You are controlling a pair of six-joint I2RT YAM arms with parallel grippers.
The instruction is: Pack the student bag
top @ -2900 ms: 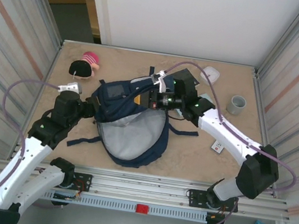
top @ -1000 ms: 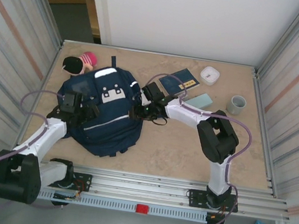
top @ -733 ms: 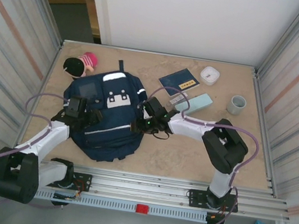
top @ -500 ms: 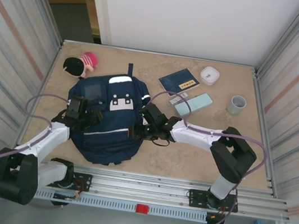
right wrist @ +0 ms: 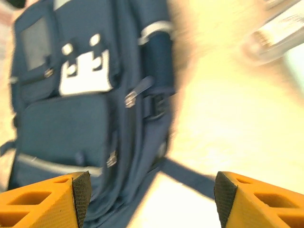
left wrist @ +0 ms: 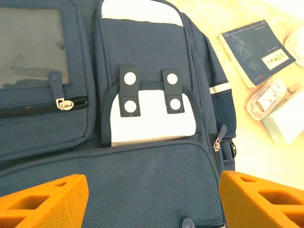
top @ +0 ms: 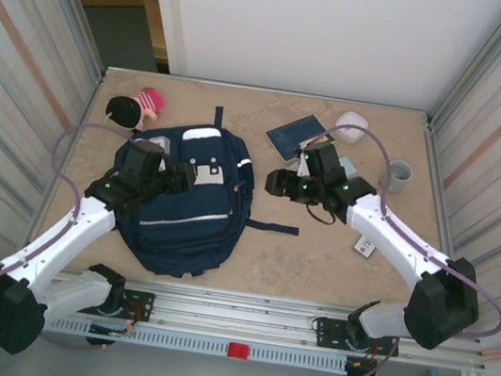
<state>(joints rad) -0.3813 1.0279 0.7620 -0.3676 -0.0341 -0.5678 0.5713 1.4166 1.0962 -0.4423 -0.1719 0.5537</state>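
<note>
Top external shows the student bag [top: 186, 206] lying front-up on the desk [top: 334, 263], long axis near-to-far, under my part-open left hand [top: 187, 176], my similarly open, empty right hand [top: 274, 180] just off its right side.

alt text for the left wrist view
A navy backpack lies front up, white flap pocket with two snap tabs at center. The left gripper stands open over its mesh pocket; a blue booklet lies on the table at right.

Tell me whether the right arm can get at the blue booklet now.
Probably yes: the open right gripper hovers close by the blue booklet, which lies flat with nothing on it.
</note>
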